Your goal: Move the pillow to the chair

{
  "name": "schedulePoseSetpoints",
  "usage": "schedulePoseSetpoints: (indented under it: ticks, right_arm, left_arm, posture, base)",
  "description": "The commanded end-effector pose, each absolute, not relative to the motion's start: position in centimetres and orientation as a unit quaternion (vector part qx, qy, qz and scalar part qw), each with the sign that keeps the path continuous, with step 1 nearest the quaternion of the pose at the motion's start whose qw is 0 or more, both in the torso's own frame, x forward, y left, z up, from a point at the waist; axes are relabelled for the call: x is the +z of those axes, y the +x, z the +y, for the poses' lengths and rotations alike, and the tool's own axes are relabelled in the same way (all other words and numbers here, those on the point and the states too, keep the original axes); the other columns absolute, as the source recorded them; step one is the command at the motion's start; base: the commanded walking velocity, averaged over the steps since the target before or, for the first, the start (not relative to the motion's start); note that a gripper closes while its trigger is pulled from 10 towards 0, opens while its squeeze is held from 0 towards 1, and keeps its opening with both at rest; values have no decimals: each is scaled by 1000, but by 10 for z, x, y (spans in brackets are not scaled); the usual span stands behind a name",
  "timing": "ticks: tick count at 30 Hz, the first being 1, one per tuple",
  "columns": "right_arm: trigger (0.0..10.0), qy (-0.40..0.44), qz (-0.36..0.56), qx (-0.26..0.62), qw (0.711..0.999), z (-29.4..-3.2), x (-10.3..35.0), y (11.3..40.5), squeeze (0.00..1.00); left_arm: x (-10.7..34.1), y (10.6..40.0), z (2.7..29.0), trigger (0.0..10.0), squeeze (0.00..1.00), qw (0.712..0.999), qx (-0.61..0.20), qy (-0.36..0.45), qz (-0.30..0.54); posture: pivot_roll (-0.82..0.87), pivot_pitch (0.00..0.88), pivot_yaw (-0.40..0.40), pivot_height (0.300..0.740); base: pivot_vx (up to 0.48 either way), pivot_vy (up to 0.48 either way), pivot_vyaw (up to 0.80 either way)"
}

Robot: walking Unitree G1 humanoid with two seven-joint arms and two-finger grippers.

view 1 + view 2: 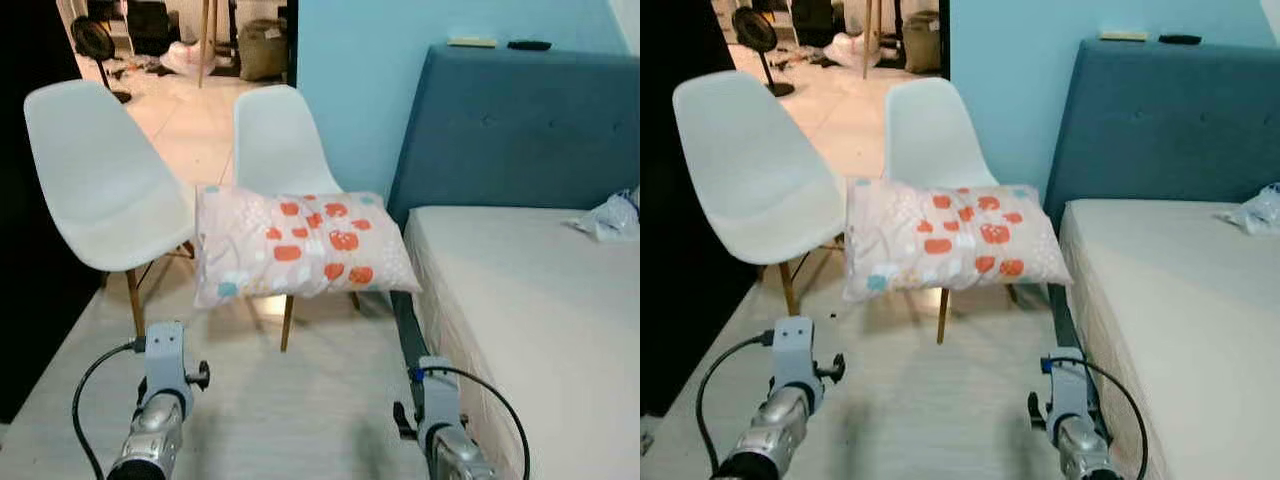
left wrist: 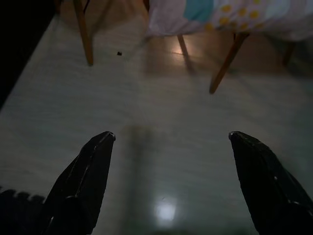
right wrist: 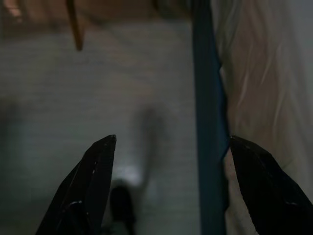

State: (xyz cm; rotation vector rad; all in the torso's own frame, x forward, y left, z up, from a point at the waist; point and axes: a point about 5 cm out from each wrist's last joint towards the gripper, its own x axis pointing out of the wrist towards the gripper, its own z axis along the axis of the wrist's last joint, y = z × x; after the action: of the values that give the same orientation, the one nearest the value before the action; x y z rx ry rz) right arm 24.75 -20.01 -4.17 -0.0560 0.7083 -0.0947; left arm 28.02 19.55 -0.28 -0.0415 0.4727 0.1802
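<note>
Looking down from the head cam, the pale pink pillow with red-orange and blue blotches lies flat on the seat of the nearer white moulded plastic chair with wooden legs. It covers that seat completely, so I can't make out the seat edge at all, just the backrest above and a couple of legs below the pillow. A second white moulded chair stands just left of the pillow, so two chairs total, one pillow.

Right of the pillow is the bed with a bare beige mattress and a blue padded headboard; the bed is cut off at the frame edge. Something crumpled and whitish sits on the mattress, too small to identify.

Both arms hang low over the pale floor. Left gripper has its fingers spread wide with nothing between them, and its wrist cam catches the pillow's underside corner and chair legs. Right gripper is spread wide too, and its blurry, dim view picks up the blue bed rail beside the mattress.
</note>
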Motion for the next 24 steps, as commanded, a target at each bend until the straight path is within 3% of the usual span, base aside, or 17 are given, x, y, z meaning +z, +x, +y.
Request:
schedulePoseSetpoints:
  ticks: [1, 14, 24]
  right_arm:
    - [10000, -29, 341, -35, 939, -194, -41, 250, 0]
    - [10000, -16, 330, -46, 943, -196, -39, 250, 0]
    - [10000, -17, 333, -59, 941, -201, -40, 248, 0]
  left_arm:
    - [-6, 275, 201, 10000, 0, 966, 95, -22, 241]
    - [-6, 275, 201, 10000, 0, 966, 91, -20, 241]
    - [-5, 277, 202, 10000, 0, 966, 87, -18, 243]
  posture:
    - [10, 29, -15, 740]
    - [10, 31, -10, 740]
    - [7, 33, -6, 740]
  base:
    - [281, 0, 0]
    - [284, 0, 0]
    - [271, 0, -800]
